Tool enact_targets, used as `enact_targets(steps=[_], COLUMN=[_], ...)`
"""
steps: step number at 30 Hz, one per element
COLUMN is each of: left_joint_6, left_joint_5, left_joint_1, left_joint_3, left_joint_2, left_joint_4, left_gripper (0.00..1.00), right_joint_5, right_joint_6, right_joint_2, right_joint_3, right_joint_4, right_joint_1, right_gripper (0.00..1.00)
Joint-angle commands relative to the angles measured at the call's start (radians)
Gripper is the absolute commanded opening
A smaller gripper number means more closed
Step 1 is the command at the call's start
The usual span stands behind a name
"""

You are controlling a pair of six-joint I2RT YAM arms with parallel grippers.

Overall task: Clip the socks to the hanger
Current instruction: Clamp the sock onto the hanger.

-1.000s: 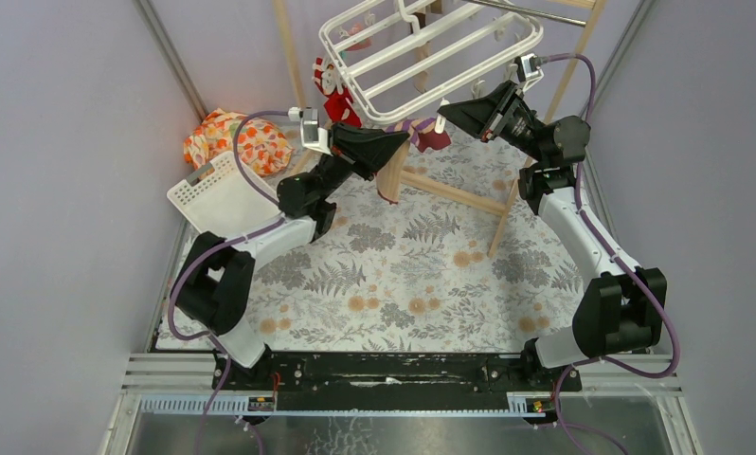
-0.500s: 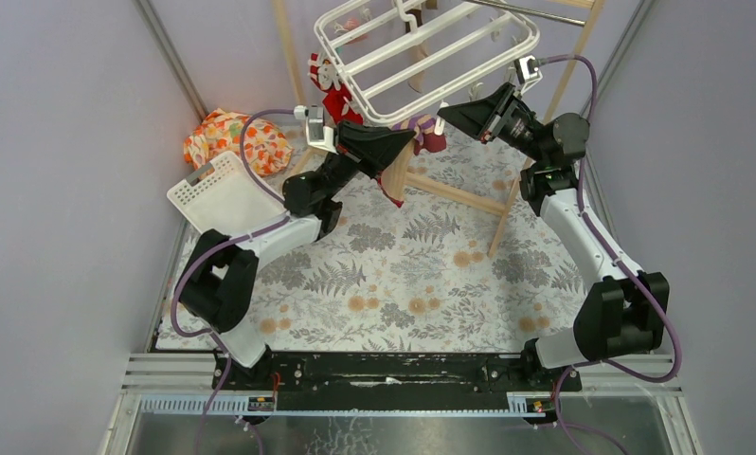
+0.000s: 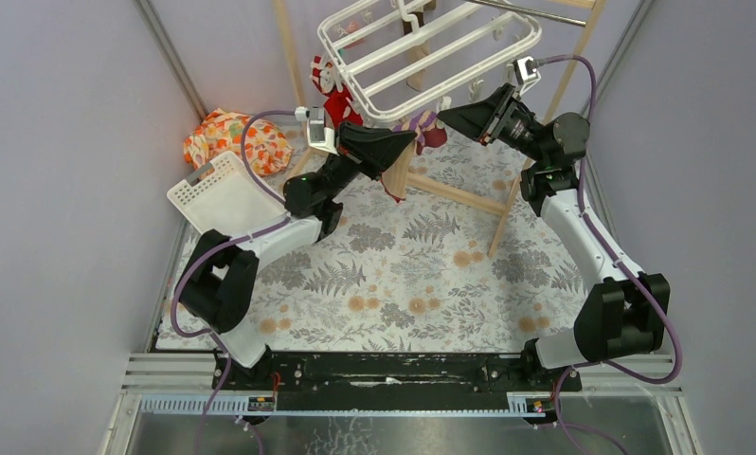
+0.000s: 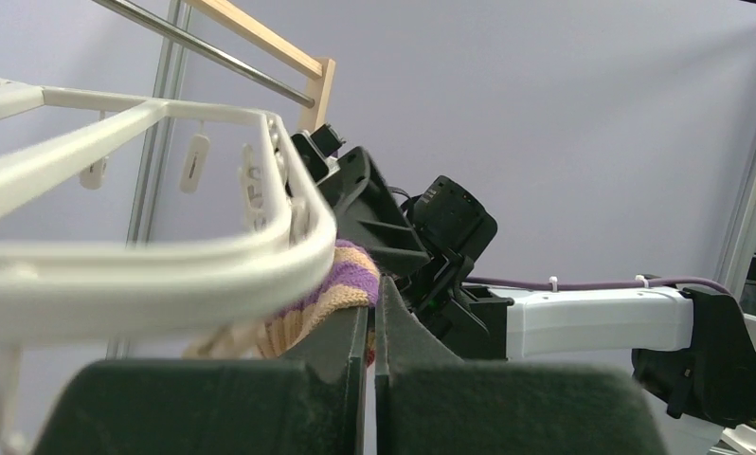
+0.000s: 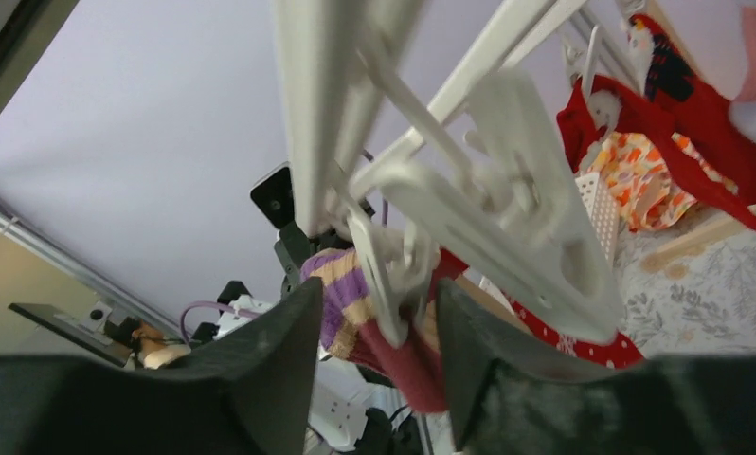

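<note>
So, far left there's an orange floral bundle (image 3: 227, 140) with a white basket (image 3: 218, 197) just beside it. Next over, a red sock (image 3: 334, 90) hangs off the left edge of the hanger (image 4: 166, 261). The left gripper (image 4: 371, 308) is up under the hanger's near rim. Its jaws are squeezed to a thin slit with the striped sock (image 4: 332, 289) bunched at the tips, so it looks pinched. The right gripper (image 5: 379, 303) faces it, jaws spread wide around a dangling clip (image 5: 379, 275) and that sock's maroon end.
</note>
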Motion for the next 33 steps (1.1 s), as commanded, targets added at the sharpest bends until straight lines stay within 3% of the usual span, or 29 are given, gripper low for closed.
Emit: enact_targets(steps=[1,4,14,15,18,19,20,21,25,33], left_joint_6=[0.031,0.031,0.015,0.009,0.006,0.002,-0.001,-0.004,0.007,0.008], left_joint_5=[-0.024,-0.022,0.000,0.010,0.035,0.054,0.072,0.086,0.103,0.142], left_joint_1=[-0.004,-0.004,-0.004,-0.004,-0.008,-0.008,-0.009,-0.009,-0.012,-0.012], left_joint_3=[-0.025,-0.034,-0.086,-0.097,-0.141,-0.150,-0.155,-0.164,-0.214,-0.332], left_joint_2=[-0.029,-0.031,-0.039,-0.040,-0.046,-0.048,-0.050,-0.053,-0.085,-0.165], left_joint_4=[0.062,0.062,0.062,0.063,0.061,0.062,0.059,0.055,0.038,-0.018], left_gripper=[0.00,0.00,0.00,0.03,0.51,0.81,0.94,0.98,0.99,0.99], right_joint_5=[-0.059,-0.063,-0.046,-0.043,-0.044,-0.047,-0.051,-0.062,-0.066,0.050], right_joint_6=[0.015,0.026,0.000,-0.005,-0.013,-0.014,-0.021,-0.029,-0.084,-0.401], right_joint_2=[-0.011,-0.005,-0.016,-0.020,-0.021,-0.021,-0.020,-0.019,-0.031,-0.093], right_joint_3=[0.024,0.023,0.014,0.010,0.009,0.011,0.016,0.024,0.037,0.009], right_joint_4=[0.065,0.080,0.067,0.065,0.062,0.060,0.054,0.043,-0.037,-0.437], right_joint_1=[0.001,0.002,0.000,-0.001,0.000,0.000,0.000,0.000,-0.001,0.000], right_gripper=[0.58,0.69,0.74,0.76,0.79,0.80,0.81,0.82,0.84,0.85])
